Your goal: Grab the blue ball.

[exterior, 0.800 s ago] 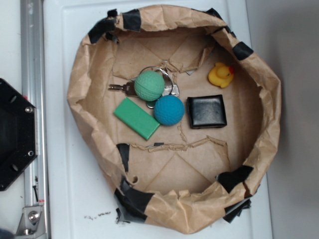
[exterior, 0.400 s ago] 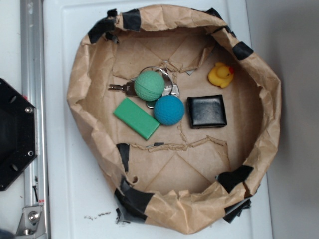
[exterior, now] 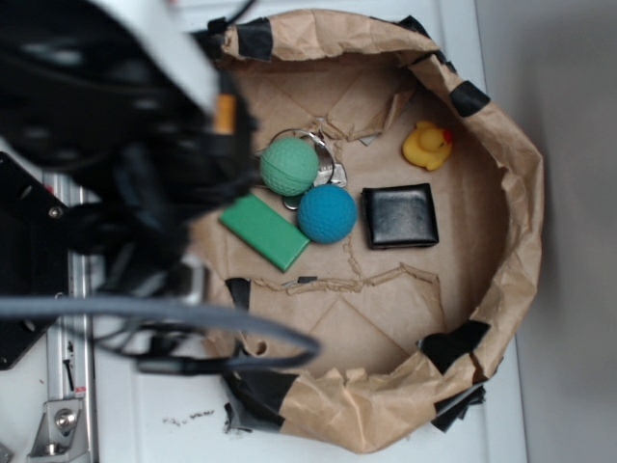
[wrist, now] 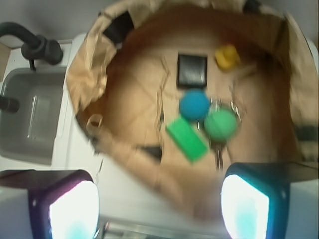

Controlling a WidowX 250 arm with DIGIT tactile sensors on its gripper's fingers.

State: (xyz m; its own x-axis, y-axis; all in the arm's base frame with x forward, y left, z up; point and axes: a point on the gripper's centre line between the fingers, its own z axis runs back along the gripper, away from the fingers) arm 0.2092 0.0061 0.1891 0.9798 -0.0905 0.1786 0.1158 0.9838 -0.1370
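The blue ball point(exterior: 327, 213) lies in the middle of the brown paper bowl point(exterior: 521, 193), touching a mint-green ball point(exterior: 289, 165) and close to a black wallet point(exterior: 399, 215). In the wrist view the blue ball point(wrist: 194, 104) sits well ahead of my gripper point(wrist: 158, 209). The gripper is open, its two fingers wide apart at the bottom corners with nothing between them, over the bowl's near rim. In the exterior view my arm point(exterior: 125, 164) is a dark blur over the bowl's left side. The fingers cannot be made out there.
A green block point(exterior: 264, 230) lies left of the blue ball, and keys point(exterior: 331, 164) poke out from under the mint-green ball. A yellow duck point(exterior: 427, 145) sits at the back right. A sink point(wrist: 35, 119) lies beside the bowl.
My arm was out of the exterior view before and now covers the bowl's left side. The balls, block, wallet and duck have not moved.
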